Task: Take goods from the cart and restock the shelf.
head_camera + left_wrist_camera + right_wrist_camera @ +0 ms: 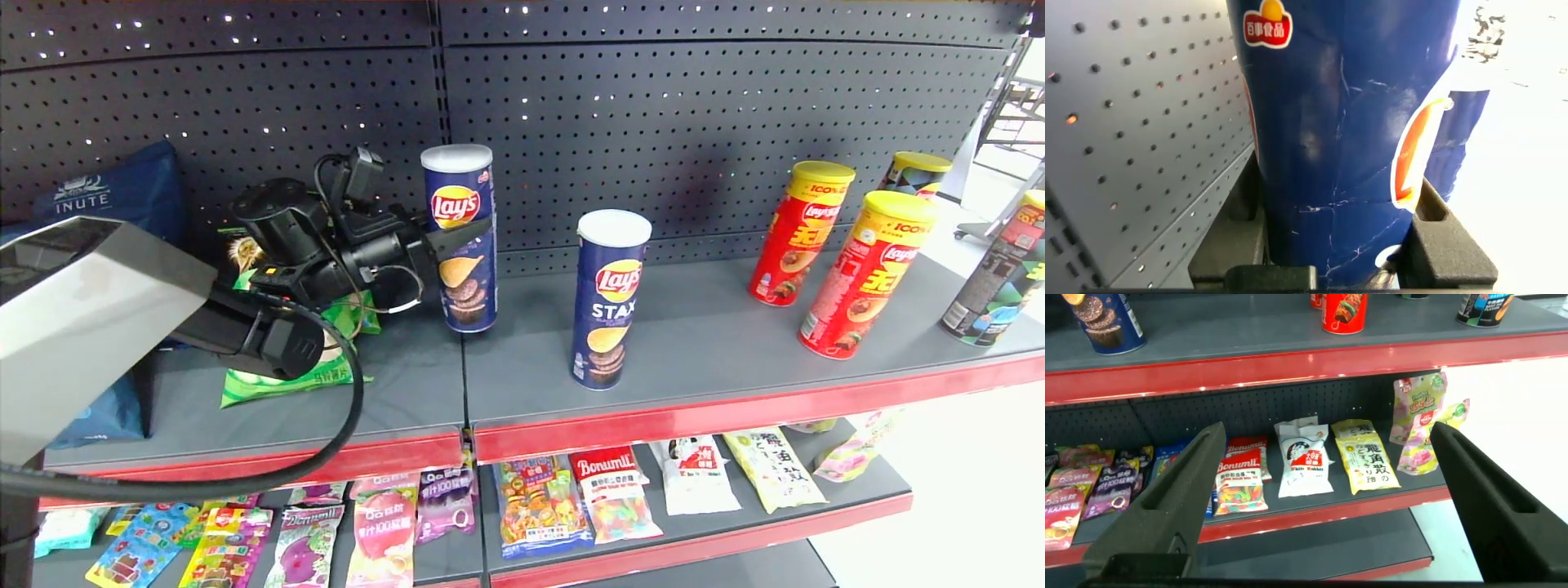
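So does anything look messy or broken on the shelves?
Yes. The blue can in the left hand shows white creases, as if dented. A green bag lies flat and crooked nearby.

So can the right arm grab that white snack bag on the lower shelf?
Probably yes. The right pincer is open and faces the white snack bag, which stands upright on the lower shelf between other bags. Nothing shows in the gap between pincer and bag.
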Controlling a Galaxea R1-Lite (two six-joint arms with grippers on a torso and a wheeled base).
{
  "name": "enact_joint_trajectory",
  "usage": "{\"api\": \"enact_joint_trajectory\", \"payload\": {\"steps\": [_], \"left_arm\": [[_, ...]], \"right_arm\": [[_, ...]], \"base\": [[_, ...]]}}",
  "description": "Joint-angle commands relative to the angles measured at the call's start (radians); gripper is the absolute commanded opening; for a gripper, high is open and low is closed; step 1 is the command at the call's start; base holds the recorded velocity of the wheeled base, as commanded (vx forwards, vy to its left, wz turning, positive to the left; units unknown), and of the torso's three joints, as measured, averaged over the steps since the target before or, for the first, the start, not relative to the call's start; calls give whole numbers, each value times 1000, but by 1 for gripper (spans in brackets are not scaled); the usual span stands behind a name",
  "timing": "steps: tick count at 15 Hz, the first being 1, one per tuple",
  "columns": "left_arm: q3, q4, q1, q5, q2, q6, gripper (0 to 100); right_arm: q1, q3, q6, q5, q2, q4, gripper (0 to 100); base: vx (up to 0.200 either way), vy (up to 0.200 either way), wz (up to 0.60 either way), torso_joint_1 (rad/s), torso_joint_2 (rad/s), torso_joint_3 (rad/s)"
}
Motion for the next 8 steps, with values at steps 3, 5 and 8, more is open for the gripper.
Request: {"api": "enact_joint_trajectory", "payload": {"steps": [3,5,8], "left_arm": [[-1,-27,-33,0,34,-9,0],[-3,-35,-29,-2,39,-15,0],[-3,-56,-20,-2,49,-17,0]], "right_arm": [[0,0,0,0,0,0,100],[0,0,0,0,0,0,100],[0,0,0,0,0,0,100]], "base": [[0,0,0,0,0,0],[0,0,0,0,0,0],[0,0,0,0,0,0]]}}
